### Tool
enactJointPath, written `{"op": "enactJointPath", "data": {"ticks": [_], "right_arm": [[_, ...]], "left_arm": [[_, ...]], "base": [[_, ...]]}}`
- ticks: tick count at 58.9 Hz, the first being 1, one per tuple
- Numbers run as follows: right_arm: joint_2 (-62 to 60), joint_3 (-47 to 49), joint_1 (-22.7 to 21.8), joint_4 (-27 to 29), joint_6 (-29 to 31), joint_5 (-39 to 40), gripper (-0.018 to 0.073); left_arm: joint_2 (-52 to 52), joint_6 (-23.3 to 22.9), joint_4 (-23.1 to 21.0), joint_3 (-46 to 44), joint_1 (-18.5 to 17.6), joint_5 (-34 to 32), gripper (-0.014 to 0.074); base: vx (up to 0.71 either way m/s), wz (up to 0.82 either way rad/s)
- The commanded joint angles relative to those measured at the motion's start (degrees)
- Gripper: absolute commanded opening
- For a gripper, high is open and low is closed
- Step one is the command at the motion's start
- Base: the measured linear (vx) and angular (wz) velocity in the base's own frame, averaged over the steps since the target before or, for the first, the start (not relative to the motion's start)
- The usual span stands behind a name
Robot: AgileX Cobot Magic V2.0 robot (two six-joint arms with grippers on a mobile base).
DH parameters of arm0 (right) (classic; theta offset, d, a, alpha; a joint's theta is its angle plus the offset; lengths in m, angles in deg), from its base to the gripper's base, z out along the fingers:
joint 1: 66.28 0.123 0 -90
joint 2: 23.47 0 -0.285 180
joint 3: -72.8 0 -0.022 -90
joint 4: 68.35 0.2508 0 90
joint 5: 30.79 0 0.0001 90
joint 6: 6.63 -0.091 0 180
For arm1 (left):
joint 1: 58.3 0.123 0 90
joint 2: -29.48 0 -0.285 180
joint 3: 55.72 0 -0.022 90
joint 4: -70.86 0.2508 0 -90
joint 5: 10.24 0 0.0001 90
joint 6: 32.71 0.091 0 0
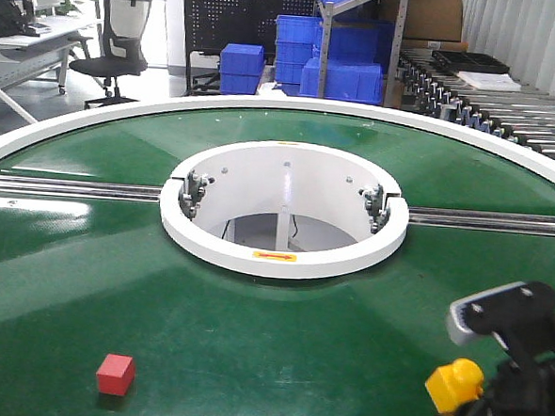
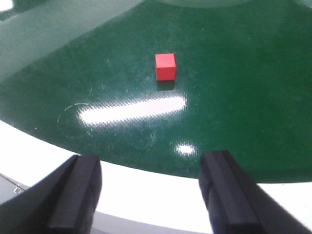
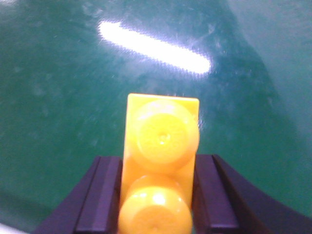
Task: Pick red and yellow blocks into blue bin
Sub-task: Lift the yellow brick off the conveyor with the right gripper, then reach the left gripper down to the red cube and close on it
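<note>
- Red cube (image 1: 116,373) alone on the green turntable surface (image 1: 251,338), near the front left edge in the front-facing view, well apart from the white central ring (image 1: 279,255).
- From the left wrist camera, the same cube (image 2: 165,66) sits flat on the green, ahead of the left gripper (image 2: 151,195) and roughly in line with the gap between its fingers, a little towards the finger on the picture's right.
- The left gripper is spread wide and holds nothing. Both dark fingers (image 2: 75,195) hang over the table's white outer rim (image 2: 146,204), with bare green surface between them and the cube.
- Yellow brick (image 3: 161,161) is clamped in the right gripper (image 3: 158,195), one black finger (image 3: 105,195) pressed against each long side. Its two round studs face the wrist camera, and part of the brick sticks out past the fingertips.
- The front-facing view places the brick (image 1: 455,384) and the right gripper (image 1: 473,399) at the lower right corner, over the green surface and well apart from the red cube.
- The brick's underside is held well clear of the green surface.
- Blue crates (image 1: 301,54) stand stacked on the floor beyond the table's far side, beside a metal shelf frame. At this distance their wall pattern is too small to tell.
</note>
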Motion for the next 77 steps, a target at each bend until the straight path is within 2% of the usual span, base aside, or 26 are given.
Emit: {"op": "enactJointPath", "data": {"ticks": [1,9,24,37,47,61,77], "right_arm": [[-4.8,-0.9,-0.1,0.6,0.7,4.5,0.0231],[-7.5,-2.7,-0.1,1.0,0.6,4.9,0.0231],[-8.3,-2.8,-0.1,1.0,0.6,2.7,0.0231],[-8.3,-2.8,-0.1,1.0,0.6,2.7,0.0231],[-8.3,-2.8,-0.1,1.0,0.6,2.7,0.0231],[-8.3,-2.8,-0.1,1.0,0.6,2.7,0.0231],[-8.3,-2.8,-0.1,1.0,0.6,2.7,0.0231]], "left_arm": [[-1.6,-0.1,0.3,-1.8,-0.5,-5.2,0.0533],[-5.5,-0.1,0.3,-1.9,-0.5,-5.5,0.0542],[-19.9,0.0,0.0,-3.8,-0.5,-6.3,0.0653],[-34.8,0.1,-3.0,-10.9,-0.5,-6.7,0.0648],[-44.9,0.1,-4.5,-16.9,-0.5,-12.8,0.0643],[-58.0,0.1,-4.7,-24.7,-0.5,-20.0,0.0637],[-69.4,0.1,-4.5,-32.9,-0.5,-21.4,0.0625]], "base": [[0.0,0.0],[0.0,0.0],[0.0,0.0],[0.0,0.0],[0.0,0.0],[0.0,0.0],[0.0,0.0]]}}
